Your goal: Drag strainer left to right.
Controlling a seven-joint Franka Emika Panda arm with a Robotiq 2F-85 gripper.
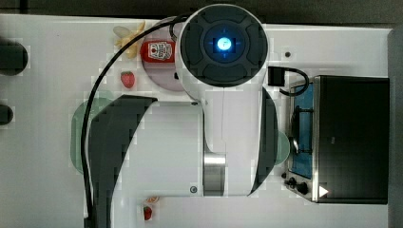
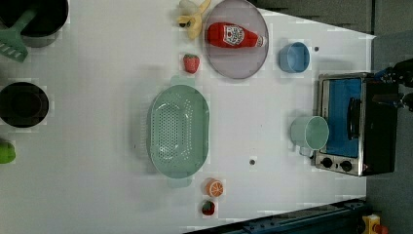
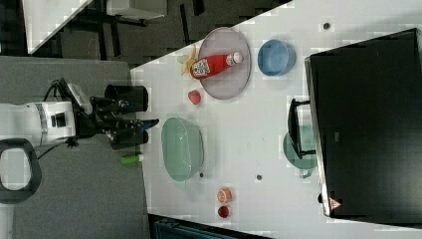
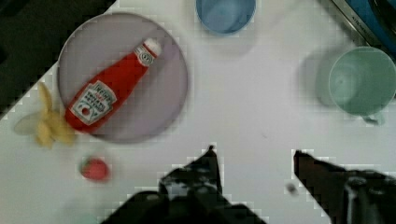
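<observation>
Black two-fingered gripper [image 4: 254,156] spread wide apart, nothing between the fingers [image 4: 205,165], white tabletop [image 4: 252,107] showing through the gap in the wrist view. In the right view, gripper [image 3: 149,123] poised high above the table, fingertips aimed toward the pale mint-green plastic strainer [image 3: 182,148], far above its rim.

Strainer, an oval bowl dotted with small holes [image 2: 178,130], upright on the white table [image 2: 97,97], small tab handles at both ends; partly hidden under the white robot arm [image 1: 223,95] in the top view, a green edge [image 1: 78,128] visible there.

Beyond the fingertips in the wrist view: round grey-lilac plate [image 4: 163,79] bearing a red ketchup bottle [image 4: 109,93] on its side; peeled yellow banana [image 4: 46,126] just beside the plate; red strawberry [image 4: 95,169] near the finger closest to the plate; small blue bowl [image 4: 225,14] farther out; smooth mint-green mug [image 4: 362,81] off toward the other finger, next to a black and silver toy oven [image 2: 358,122].

On the strainer's far side from the plate, in the left view: orange slice [image 2: 214,187] and a second small strawberry [image 2: 208,207], near each other, apart from the strainer.
</observation>
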